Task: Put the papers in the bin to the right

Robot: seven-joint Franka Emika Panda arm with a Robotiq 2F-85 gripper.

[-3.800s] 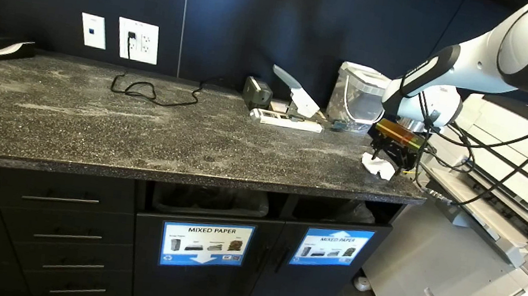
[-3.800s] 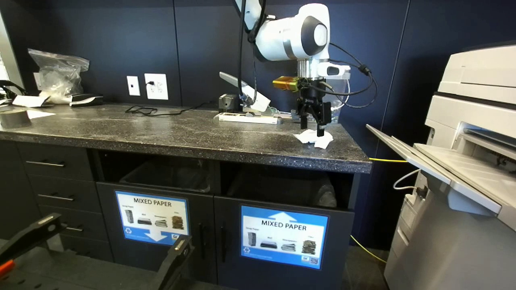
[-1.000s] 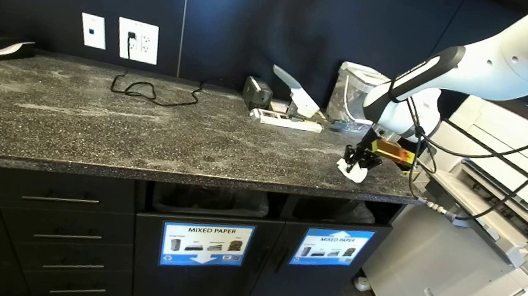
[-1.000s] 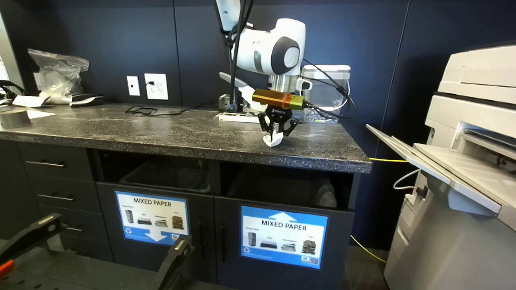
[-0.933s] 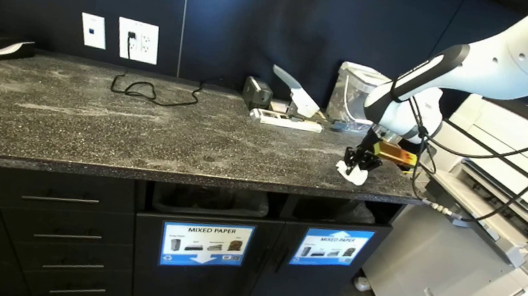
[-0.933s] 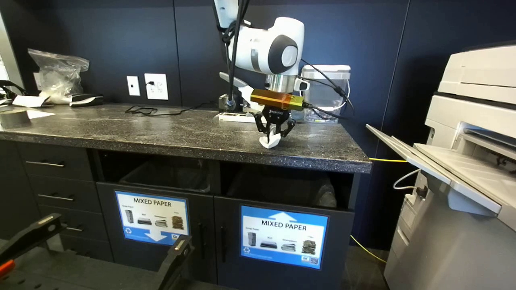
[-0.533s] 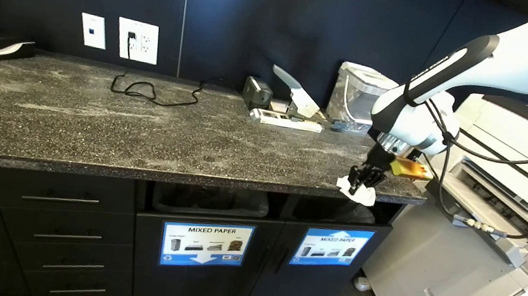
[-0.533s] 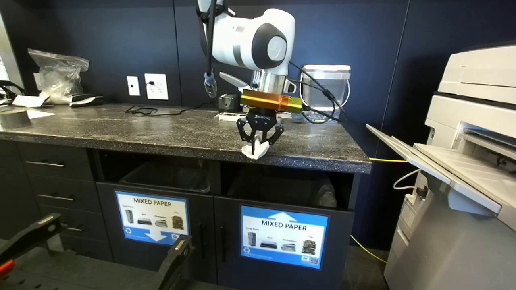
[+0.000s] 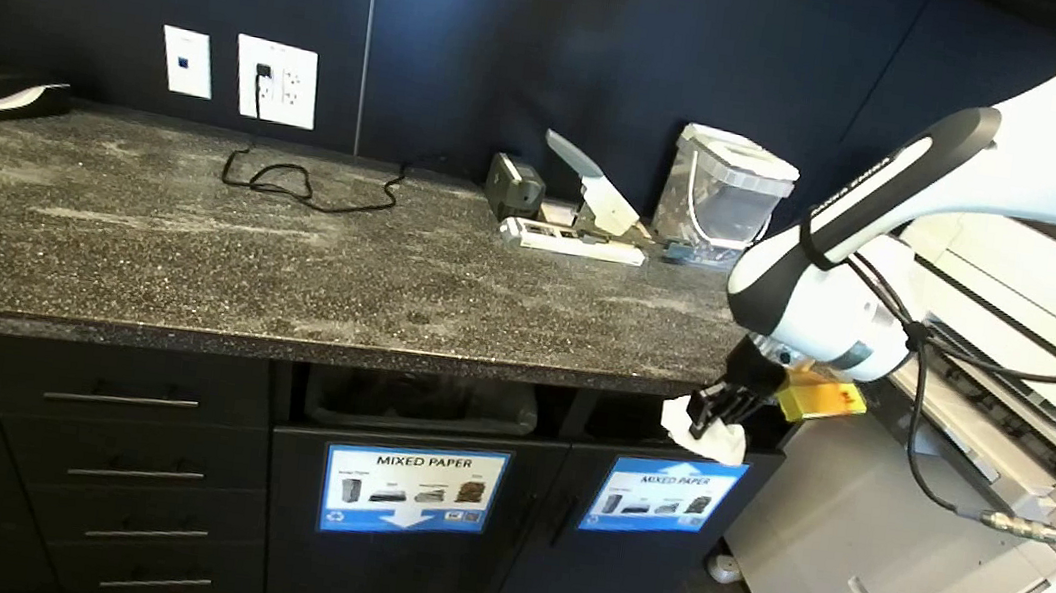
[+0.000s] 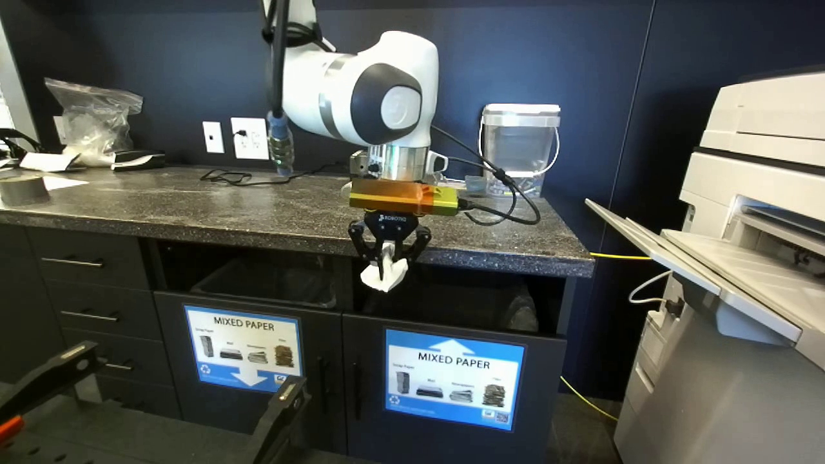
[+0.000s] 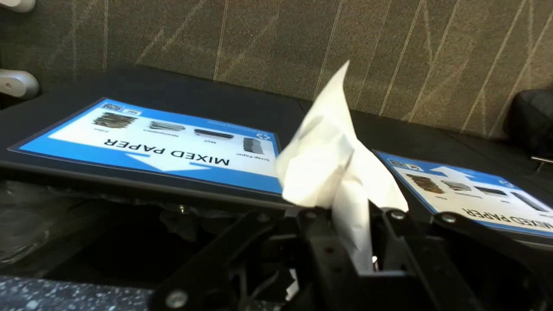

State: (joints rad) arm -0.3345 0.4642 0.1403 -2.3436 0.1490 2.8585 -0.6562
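Note:
A crumpled white wad of the papers (image 10: 380, 278) hangs pinched in my gripper (image 10: 387, 263), which is shut on it. In the wrist view the wad (image 11: 322, 164) fans out ahead of the black fingers (image 11: 324, 255) and covers their tips. The bin to the right is a dark cabinet front (image 10: 544, 380) with a blue-topped MIXED PAPER label and a rectangular slot above. In both exterior views the paper (image 9: 720, 443) overlaps that slot, just beyond and below the counter edge, toward the slot's left part in one of them. How deep it reaches is unclear.
The counter's front edge (image 10: 477, 259) runs right behind the gripper. A twin compartment with a white-headed label (image 10: 245, 348) adjoins on the left, and a grey printer (image 10: 715, 361) stands at the right. A bucket (image 10: 521, 145) and stapler (image 9: 589, 213) sit at the back.
Earlier the gripper stood open over the paper on the counter. It has shut on the paper, carried it forward past the counter edge and lowered it to slot height.

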